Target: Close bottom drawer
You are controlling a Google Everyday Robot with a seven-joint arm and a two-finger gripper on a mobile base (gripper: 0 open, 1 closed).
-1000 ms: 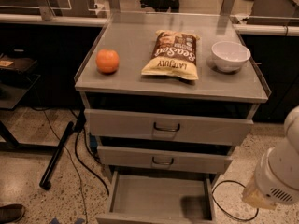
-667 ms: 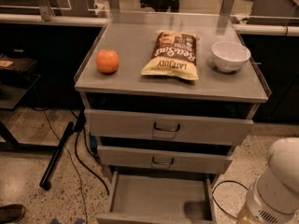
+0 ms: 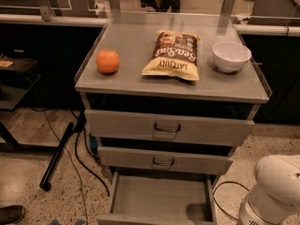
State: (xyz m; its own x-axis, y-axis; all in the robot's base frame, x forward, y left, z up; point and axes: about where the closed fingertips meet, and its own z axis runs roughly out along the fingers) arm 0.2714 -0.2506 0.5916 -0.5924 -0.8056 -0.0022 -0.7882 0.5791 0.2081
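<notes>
The bottom drawer (image 3: pixel 159 198) stands pulled out at the foot of the grey cabinet, and its plain grey tray lies open. Its front and handle are cut off by the lower frame edge. Above it, the mid-sized drawer (image 3: pixel 164 161) and the widest drawer (image 3: pixel 168 128) are nearly shut, each with a dark loop handle. My gripper is out of view. Only a white rounded arm segment (image 3: pixel 274 191) shows at the lower right, beside the open drawer's right side.
On the cabinet top (image 3: pixel 131 81) lie an orange (image 3: pixel 108 61), a bag of chips (image 3: pixel 172 55) and a white bowl (image 3: pixel 231 56). A black pole (image 3: pixel 58 153) and cables (image 3: pixel 82 172) lie on the speckled floor to the left. A shoe (image 3: pixel 11 213) is at the lower left corner.
The white arm segment has sunk lower and shifted slightly left at the lower right. The drawers and the things on top have not moved.
</notes>
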